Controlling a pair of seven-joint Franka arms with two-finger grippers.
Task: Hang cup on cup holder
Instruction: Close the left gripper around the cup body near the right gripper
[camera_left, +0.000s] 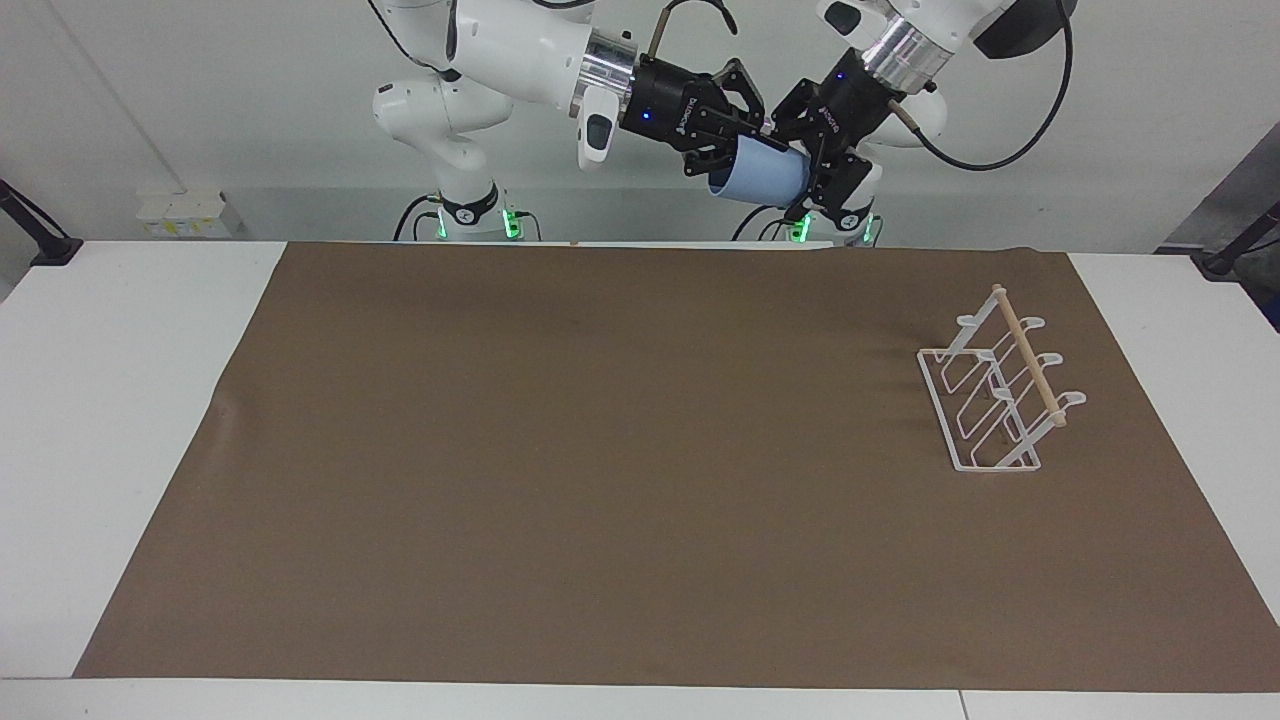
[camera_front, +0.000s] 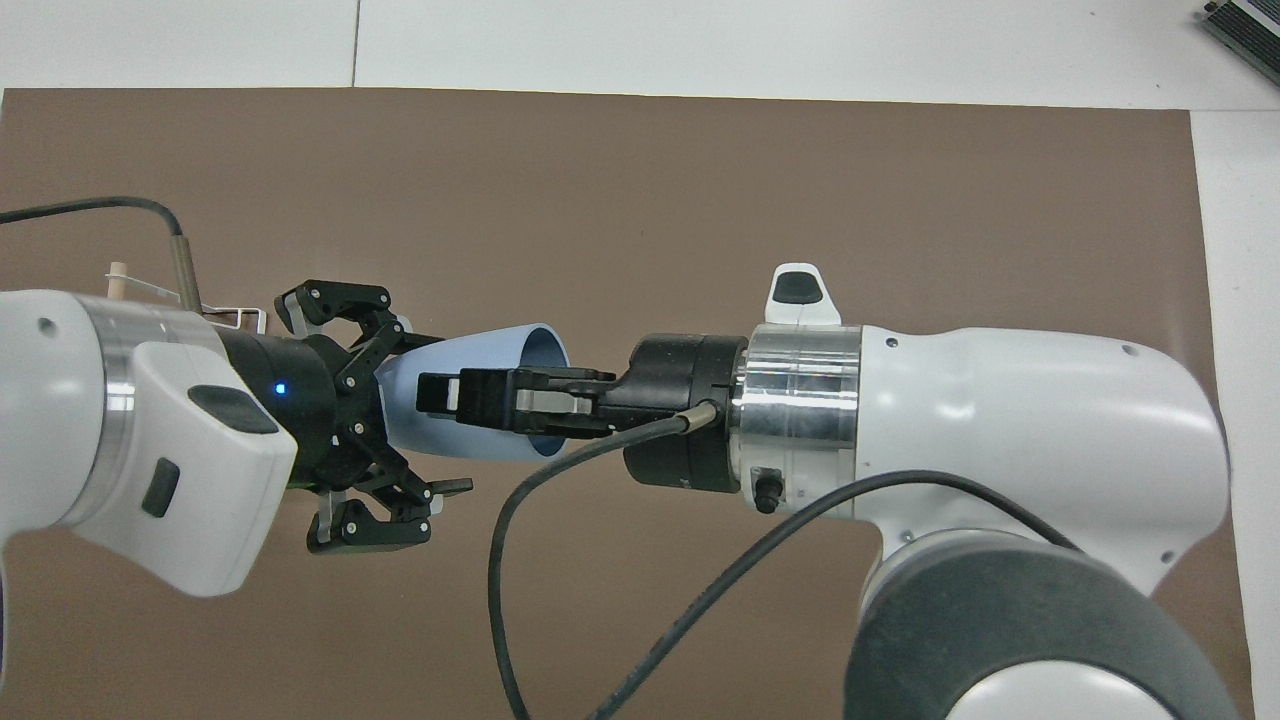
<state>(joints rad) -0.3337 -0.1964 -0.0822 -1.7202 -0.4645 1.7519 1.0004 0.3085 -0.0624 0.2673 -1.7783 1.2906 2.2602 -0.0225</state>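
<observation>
The light-blue cup (camera_left: 765, 172) (camera_front: 470, 350) lies on its side in the air over the mat's edge by the robots. My right gripper (camera_left: 730, 150) (camera_front: 440, 395) is shut on the cup's wall, one finger inside the mouth and one outside. My left gripper (camera_left: 815, 155) (camera_front: 432, 412) is open, its fingers standing on either side of the cup's base end. The white wire cup holder (camera_left: 1000, 390) with its wooden rod stands on the mat toward the left arm's end. In the overhead view only a corner of the cup holder (camera_front: 240, 315) shows past the left arm.
A brown mat (camera_left: 600, 450) covers most of the white table (camera_left: 120, 400). The right gripper's black cable (camera_front: 500, 580) loops below the cup. A dark object (camera_front: 1245, 20) lies at the table's corner farthest from the robots.
</observation>
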